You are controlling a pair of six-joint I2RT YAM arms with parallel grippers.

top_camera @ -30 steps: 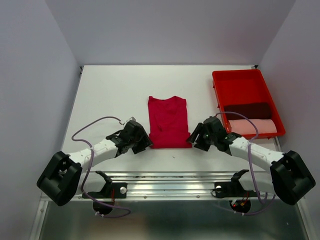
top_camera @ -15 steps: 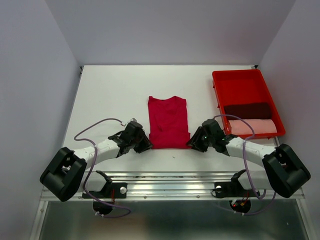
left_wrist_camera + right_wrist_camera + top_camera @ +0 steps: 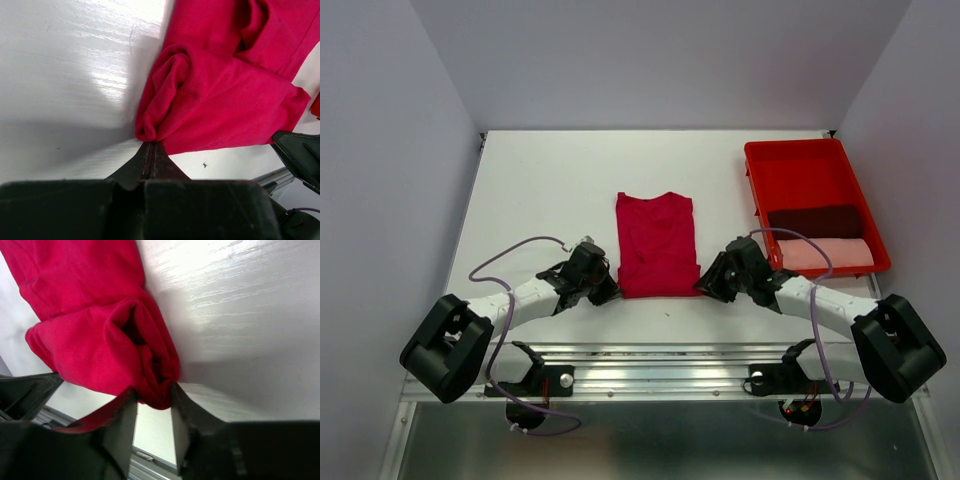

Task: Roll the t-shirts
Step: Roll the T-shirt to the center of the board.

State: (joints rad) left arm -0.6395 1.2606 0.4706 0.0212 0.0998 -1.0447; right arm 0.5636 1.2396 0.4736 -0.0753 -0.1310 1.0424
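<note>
The crimson shirt (image 3: 656,245) lies folded into a long strip in the middle of the worktop (image 3: 540,190), collar at the far end and near hem bunched into soft folds. At its near-left corner the left hand (image 3: 605,290) has its fingers pressed flat together, tips touching the bunched edge (whether any cloth is caught between them I cannot tell). At the near-right corner the right hand (image 3: 710,283) grips the shirt, a thick fold of cloth squeezed between its two fingers. Well to the right stands a red tray (image 3: 800,180) holding a rolled maroon shirt (image 3: 815,220) and, just beside it on the near side, a pink shirt (image 3: 825,252).
</note>
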